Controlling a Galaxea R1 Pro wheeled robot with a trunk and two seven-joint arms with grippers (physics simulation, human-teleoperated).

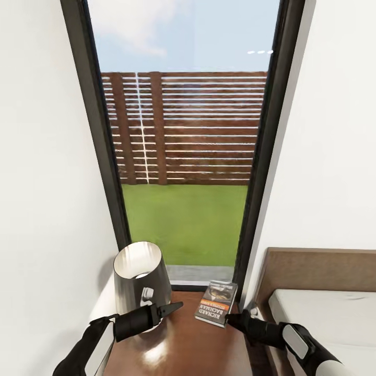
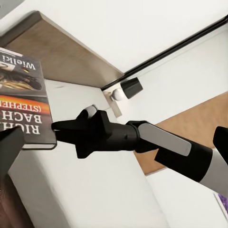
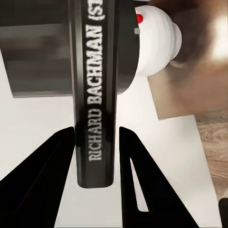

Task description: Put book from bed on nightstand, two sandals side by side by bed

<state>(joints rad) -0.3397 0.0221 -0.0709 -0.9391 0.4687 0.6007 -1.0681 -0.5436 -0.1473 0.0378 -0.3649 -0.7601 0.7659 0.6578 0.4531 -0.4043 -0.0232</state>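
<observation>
The nightstand (image 1: 183, 344) stands before the window (image 1: 183, 146), with the bed (image 1: 324, 318) to its right. On the nightstand, a lamp (image 1: 140, 279) sits at left, and the book (image 1: 216, 303) is held above the nightstand at right, between the right gripper's (image 1: 228, 317) fingers (image 3: 52, 175).

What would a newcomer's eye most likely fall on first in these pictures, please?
Probably the tall window dead ahead, with green lawn and a slatted wooden fence beyond it. Next, the book held above the nightstand below, its near edge between the right gripper fingers, with a dark-shaded lamp to its left and the bed at right.
</observation>
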